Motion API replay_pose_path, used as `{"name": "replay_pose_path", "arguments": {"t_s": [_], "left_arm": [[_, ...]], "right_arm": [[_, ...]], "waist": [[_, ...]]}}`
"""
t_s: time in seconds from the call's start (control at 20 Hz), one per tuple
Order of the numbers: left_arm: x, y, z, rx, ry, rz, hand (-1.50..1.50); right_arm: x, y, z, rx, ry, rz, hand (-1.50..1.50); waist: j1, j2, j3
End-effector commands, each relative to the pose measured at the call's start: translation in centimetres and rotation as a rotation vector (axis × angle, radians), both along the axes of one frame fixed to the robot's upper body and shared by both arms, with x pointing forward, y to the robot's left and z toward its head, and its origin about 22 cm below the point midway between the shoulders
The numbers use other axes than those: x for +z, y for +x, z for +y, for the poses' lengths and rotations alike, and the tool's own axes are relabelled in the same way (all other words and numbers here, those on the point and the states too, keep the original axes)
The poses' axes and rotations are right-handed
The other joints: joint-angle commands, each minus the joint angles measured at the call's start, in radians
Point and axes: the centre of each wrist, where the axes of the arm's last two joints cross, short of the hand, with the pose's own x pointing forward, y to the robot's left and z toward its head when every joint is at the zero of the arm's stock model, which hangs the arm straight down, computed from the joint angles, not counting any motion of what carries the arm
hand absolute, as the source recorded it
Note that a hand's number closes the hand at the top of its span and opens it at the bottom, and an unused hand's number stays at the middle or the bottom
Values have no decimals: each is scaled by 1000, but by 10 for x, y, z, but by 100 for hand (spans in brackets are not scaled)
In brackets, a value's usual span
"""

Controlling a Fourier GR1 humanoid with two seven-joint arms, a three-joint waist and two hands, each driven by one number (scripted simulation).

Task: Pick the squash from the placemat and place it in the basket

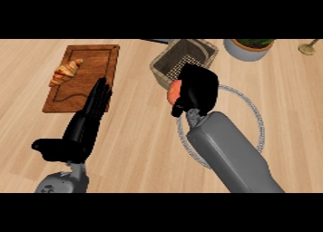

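Note:
An orange squash (pixel 173 92) shows only as a small patch at the left side of my right hand (pixel 198 90), whose fingers are curled round it. The hand holds it above the near rim of the wicker basket (pixel 184 56), which stands at the back of the counter. Under my right forearm lies the round placemat (pixel 256 113), seen as a pale ring with a wood-coloured middle. My left hand (pixel 90 115) rests open at the left, fingers straight and pointing away, over the near right corner of the cutting board.
A wooden cutting board (pixel 94 59) with a croissant (pixel 66 71) lies at the back left. A potted plant in a white pot (pixel 247 49) stands right of the basket. A small brass object (pixel 307 47) sits at the far right edge.

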Motion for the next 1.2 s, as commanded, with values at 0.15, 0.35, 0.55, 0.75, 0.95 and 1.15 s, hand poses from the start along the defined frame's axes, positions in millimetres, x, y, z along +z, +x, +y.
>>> {"name": "replay_pose_path", "arguments": {"t_s": [0.15,0.35,0.55,0.75,0.95,1.15], "left_arm": [[-1,6,-8,-38,14,3,0],[-8,6,-11,-30,8,21,0],[2,13,-10,-14,6,8,0],[-1,14,-7,15,16,25,0],[-10,7,7,42,14,35,0],[-7,12,7,77,14,39,0]], "right_arm": [[74,-7,50,-47,163,-293,150],[107,-13,68,-45,229,-392,150],[127,-13,79,-75,253,-377,150],[143,-4,85,-154,243,-370,150],[143,2,90,-222,170,-334,150],[142,13,96,-254,69,-326,150]], "waist": [[29,-6,-5],[10,-10,-8],[1,-13,-8],[-22,-17,-10],[-56,-29,-11],[-80,-25,-10]]}}
